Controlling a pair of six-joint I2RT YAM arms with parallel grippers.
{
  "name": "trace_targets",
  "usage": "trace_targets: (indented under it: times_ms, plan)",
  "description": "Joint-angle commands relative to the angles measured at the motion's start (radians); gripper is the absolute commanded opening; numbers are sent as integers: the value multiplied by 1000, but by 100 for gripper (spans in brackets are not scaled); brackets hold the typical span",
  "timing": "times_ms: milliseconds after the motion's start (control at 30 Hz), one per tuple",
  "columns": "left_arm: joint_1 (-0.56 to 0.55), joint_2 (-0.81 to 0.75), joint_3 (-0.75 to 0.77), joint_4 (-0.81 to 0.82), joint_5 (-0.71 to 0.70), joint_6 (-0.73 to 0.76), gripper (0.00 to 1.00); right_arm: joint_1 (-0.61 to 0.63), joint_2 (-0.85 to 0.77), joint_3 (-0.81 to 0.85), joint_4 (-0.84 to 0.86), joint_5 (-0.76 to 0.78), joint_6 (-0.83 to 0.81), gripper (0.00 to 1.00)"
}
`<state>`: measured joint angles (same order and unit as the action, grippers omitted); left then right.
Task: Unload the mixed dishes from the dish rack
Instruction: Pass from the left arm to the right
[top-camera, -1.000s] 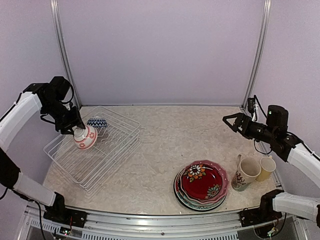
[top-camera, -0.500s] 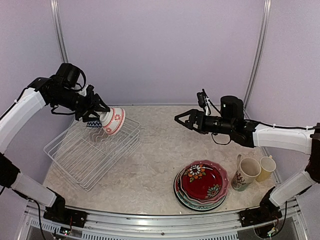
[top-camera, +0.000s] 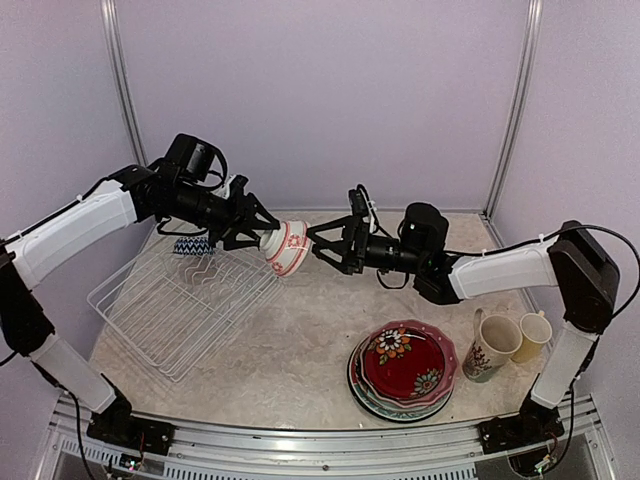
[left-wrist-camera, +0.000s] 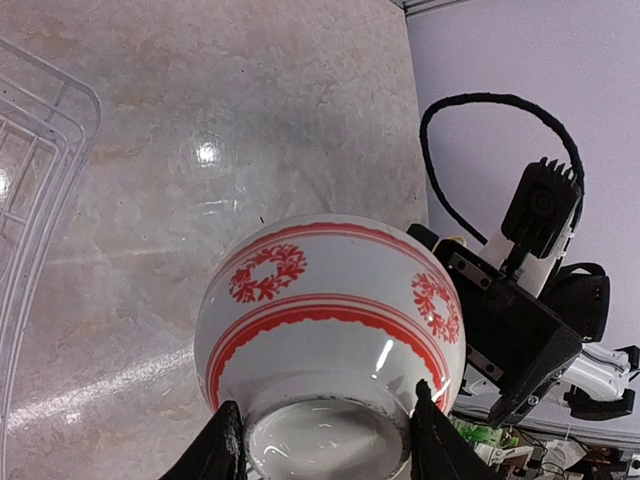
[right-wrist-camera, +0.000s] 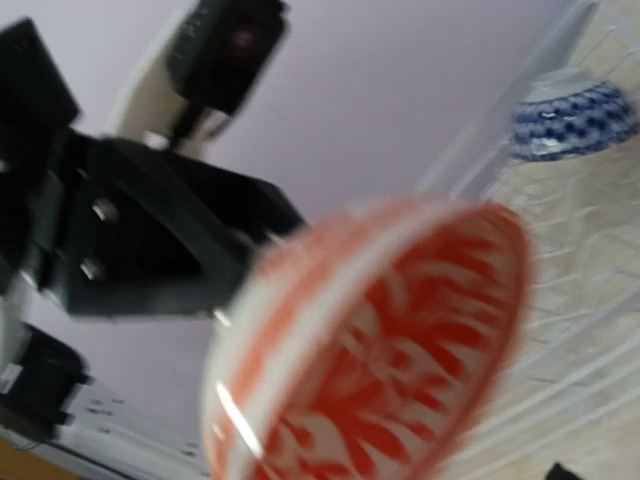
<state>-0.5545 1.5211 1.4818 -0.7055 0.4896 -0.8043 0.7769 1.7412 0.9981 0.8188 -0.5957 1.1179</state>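
Red-banded white ceramic: in the top view the small bowl (top-camera: 287, 248) hangs on its side in mid-air at the middle of the frame, over the bare surface (top-camera: 300, 330) just right of the dish rack (top-camera: 175, 300). My left claw (top-camera: 264, 240) is closed partway, gripping its foot. My right claw (top-camera: 320, 246) faces it from the right with jaws spread wide at the rim, gripping nothing; whether they touch the rim I cannot tell. A blue patterned bowl (top-camera: 193, 245) sits at the rack's far end. At lower right lies a stack of plates (top-camera: 403, 368), a red floral one on top, with a floral mug (top-camera: 490, 347) and a pale yellow mug (top-camera: 536, 335) just beside it near the right edge. Open marble lies between rack and stack.

From the left wrist, the glossy bowl fills the lower middle, showing red wreaths and a scalloped band. My fingers (left-wrist-camera: 226, 452) pinch the foot ring from both sides. The rack's rounded corner is at the left edge.

From the right wrist, all is blurred: the bowl's mouth faces me with a red leaf pattern inside, and the blue bowl is at upper right.
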Motion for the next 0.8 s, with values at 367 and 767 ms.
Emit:
trace_targets:
  times_ms: [367,767]
  plan:
    - [-61,10,-93,252,23,-35,20,22,76,-38,375,-24,236,40]
    - [-67,7,-94,228,40,-13,23,20,85,-35,374,-46,193,0]
